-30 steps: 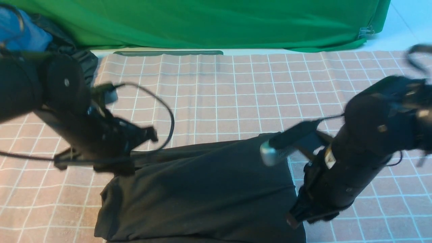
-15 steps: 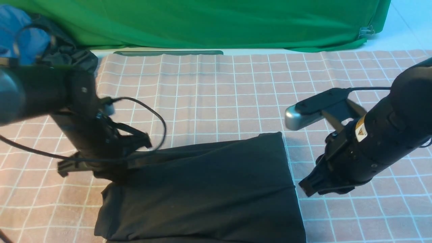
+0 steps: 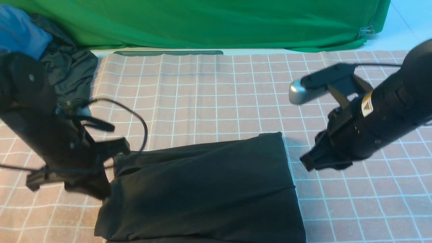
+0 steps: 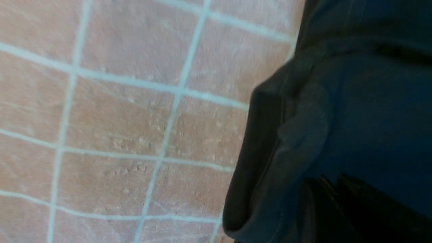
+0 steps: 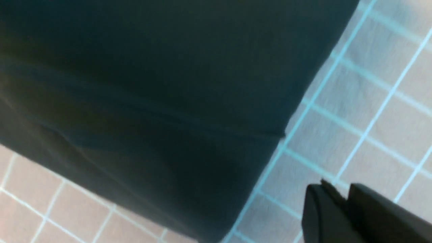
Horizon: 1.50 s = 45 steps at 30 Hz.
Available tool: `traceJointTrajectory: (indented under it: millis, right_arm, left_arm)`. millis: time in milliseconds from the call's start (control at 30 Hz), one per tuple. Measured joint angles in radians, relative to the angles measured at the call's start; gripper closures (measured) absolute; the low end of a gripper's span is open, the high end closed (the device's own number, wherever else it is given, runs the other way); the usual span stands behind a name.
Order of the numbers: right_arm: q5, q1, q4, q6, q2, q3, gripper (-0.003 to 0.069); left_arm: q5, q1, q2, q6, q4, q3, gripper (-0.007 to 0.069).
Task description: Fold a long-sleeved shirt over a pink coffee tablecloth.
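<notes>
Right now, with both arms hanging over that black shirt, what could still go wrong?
The left gripper sits right at the long-sleeved shirt's left edge, where the left wrist view shows a loose rolled lip; a sideways move might snag it and spoil the fold. The left arm's slack black cable loops low near the shirt's far corner and could catch there. A drag could also wrinkle the pink coffee tablecloth underneath.

No readable text from my seat.
The only mark I can find is a small yellow-and-white sticker (image 3: 366,103) on the right arm (image 3: 381,121), too blurred to read; the shirt (image 3: 202,189) shows me no logo.
</notes>
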<state>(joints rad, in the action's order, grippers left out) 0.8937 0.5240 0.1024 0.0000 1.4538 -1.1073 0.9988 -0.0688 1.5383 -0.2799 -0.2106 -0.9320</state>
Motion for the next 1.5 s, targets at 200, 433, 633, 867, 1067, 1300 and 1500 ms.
traceJointTrajectory:
  millis: [200, 433, 633, 867, 1067, 1300, 1500]
  right_arm:
    - [-0.006, 0.000, 0.000, -0.029, 0.000, -0.050, 0.0502]
    - [-0.010, 0.000, 0.000, -0.030, 0.001, -0.053, 0.0495]
    - [-0.024, 0.000, 0.000, -0.033, 0.002, -0.053, 0.0492]
    - [-0.036, 0.000, 0.000, -0.033, 0.002, -0.053, 0.0483]
    - [-0.051, 0.000, 0.000, -0.033, 0.002, -0.053, 0.0477]
    - [-0.048, -0.041, 0.001, -0.030, 0.022, -0.053, 0.0462]
    - [-0.028, -0.086, 0.061, -0.030, 0.113, -0.053, 0.0389]
  left_arm:
    - [-0.131, 0.000, -0.001, 0.061, -0.008, 0.130, 0.0154]
    - [-0.289, 0.000, -0.001, 0.175, -0.061, 0.194, -0.0059]
    - [-0.327, 0.000, 0.022, 0.244, -0.127, 0.211, -0.0020]
    - [-0.325, 0.001, 0.036, 0.375, -0.160, 0.207, 0.0165]
    - [-0.323, 0.001, 0.046, 0.421, -0.185, 0.207, 0.0428]
    - [-0.197, 0.001, 0.019, 0.426, -0.157, 0.129, 0.0559]
    - [-0.161, 0.001, -0.036, 0.416, -0.145, 0.110, 0.0559]
